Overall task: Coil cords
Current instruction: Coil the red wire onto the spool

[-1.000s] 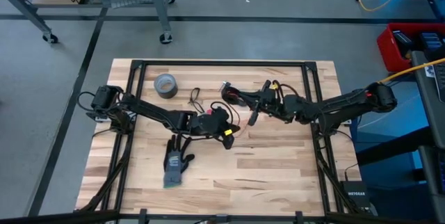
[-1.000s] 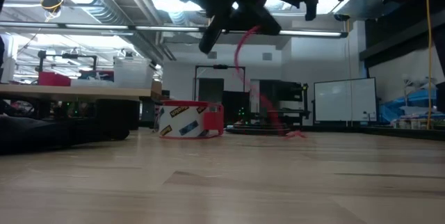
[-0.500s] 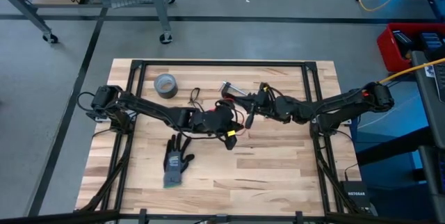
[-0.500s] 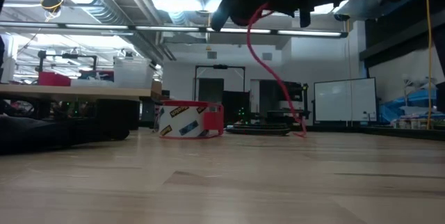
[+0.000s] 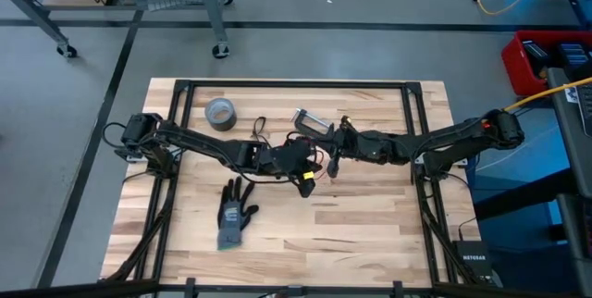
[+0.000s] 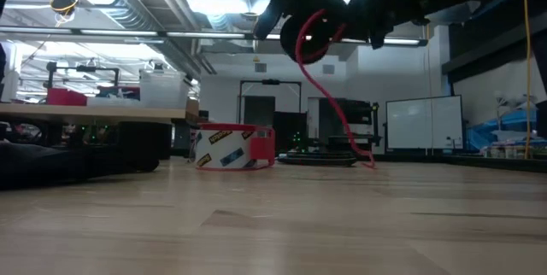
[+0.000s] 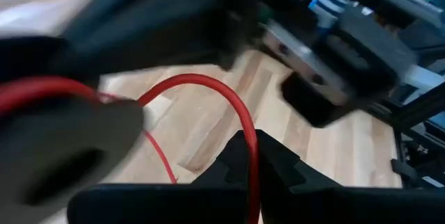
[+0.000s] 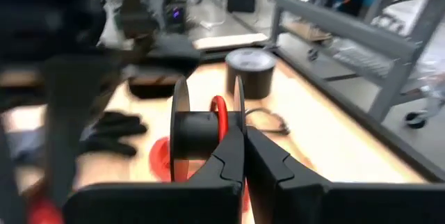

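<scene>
Over the last second the right arm had dropped lower beside the left one, keeping the two grippers almost together above the middle of the table, and the red cord [image 6: 329, 96], which had hung as one long slack line from the grippers to the tabletop, had gained a round loop just under them.

The left gripper [image 5: 298, 162] was shut. In the left wrist view the red cord rose in an arch ahead of its fingers and ran down between them, so it appeared pinched on the cord, though the exact contact was hidden. Beside it, in the right wrist view, a dark spool [image 8: 201, 137] with thin side flanges carried a turn of red cord on its hub.

The right gripper [image 5: 335, 157] was also closed, fingertips pinching a thin flange of that spool; whether it nipped the cord could not be told. Below both grippers the cord's tail trailed down to rest on the wood.

The black cord [image 5: 258, 131] lay loose on the table, beyond the left gripper and near the grey duct-tape roll [image 5: 220, 113]. A glove [image 5: 233, 215] lay on the near side of the left arm.

Judging by its sag and easy curl, the red cord looked light, limp and rather slick. It would likely be best held close to the loop being formed, with the other gripper keeping gentle tension so finished turns did not spring open.
</scene>
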You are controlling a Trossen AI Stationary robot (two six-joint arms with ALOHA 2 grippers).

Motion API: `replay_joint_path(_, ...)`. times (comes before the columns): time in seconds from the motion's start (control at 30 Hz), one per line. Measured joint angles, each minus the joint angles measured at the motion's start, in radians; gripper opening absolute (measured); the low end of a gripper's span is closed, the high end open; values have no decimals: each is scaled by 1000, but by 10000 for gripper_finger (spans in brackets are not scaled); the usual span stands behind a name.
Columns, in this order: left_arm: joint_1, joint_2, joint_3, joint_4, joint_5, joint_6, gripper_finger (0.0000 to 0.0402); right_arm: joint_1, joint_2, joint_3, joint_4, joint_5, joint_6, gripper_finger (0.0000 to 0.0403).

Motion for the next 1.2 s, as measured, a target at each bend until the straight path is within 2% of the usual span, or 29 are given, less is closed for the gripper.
replay_joint_path(0.17,4,-2,0,-11,0,-4,0,0,-1,0,-79,-58,21,5)
replay_joint_path(0.4,3,-48,0,-134,0,-22,0,0,-21,-1,-181,-84,23,5)
replay_joint_path(0.7,1,-80,0,-273,1,-15,0,0,-135,-1,-304,-213,24,5)
replay_joint_path(0.87,1,-95,0,-306,3,-32,0,0,-215,-1,-374,-222,26,5)
replay_joint_path(1.2,1,-98,0,-302,3,-40,6,0,-282,-1,-279,-212,24,5)
